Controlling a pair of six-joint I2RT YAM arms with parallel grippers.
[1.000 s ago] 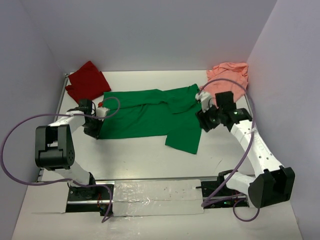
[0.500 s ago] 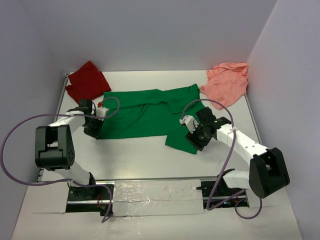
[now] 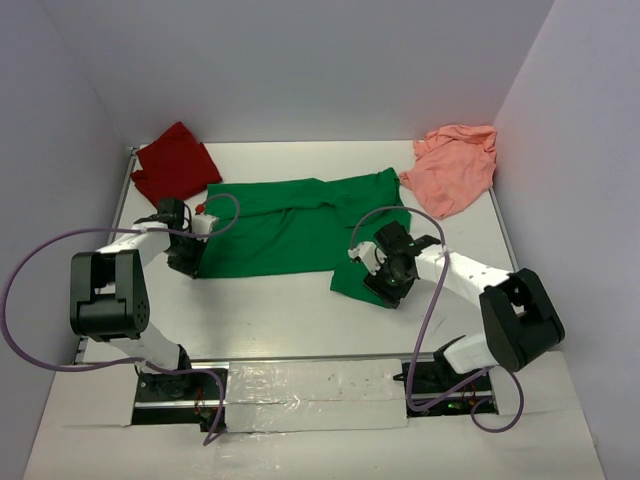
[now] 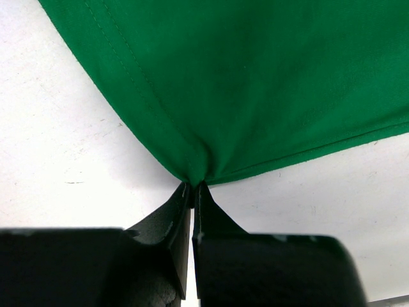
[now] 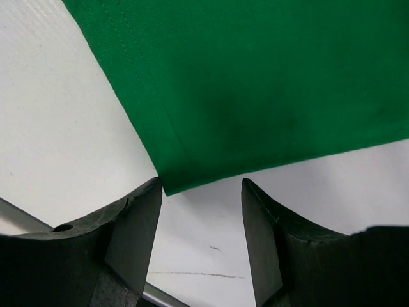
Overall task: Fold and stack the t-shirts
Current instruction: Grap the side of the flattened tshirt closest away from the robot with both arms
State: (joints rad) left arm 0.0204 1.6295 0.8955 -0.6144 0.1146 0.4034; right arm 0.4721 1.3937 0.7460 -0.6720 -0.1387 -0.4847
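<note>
The bright green t-shirt (image 3: 290,230) lies spread across the middle of the table. My left gripper (image 3: 190,262) is shut on its near left corner (image 4: 192,173), the cloth bunched at the fingertips. My right gripper (image 3: 385,290) is open over the shirt's near right corner (image 5: 169,185), which lies just beyond the gap between the fingers (image 5: 137,217). The dark red t-shirt (image 3: 172,165) lies crumpled at the far left. The salmon pink t-shirt (image 3: 455,165) lies crumpled at the far right.
Purple-grey walls close the table on the left, back and right. A white taped strip (image 3: 310,395) runs along the near edge between the arm bases. Purple cables loop from both arms.
My right gripper has moved from near the pink shirt down and left to the green shirt's near right corner. The left gripper has stayed still, holding its corner.
</note>
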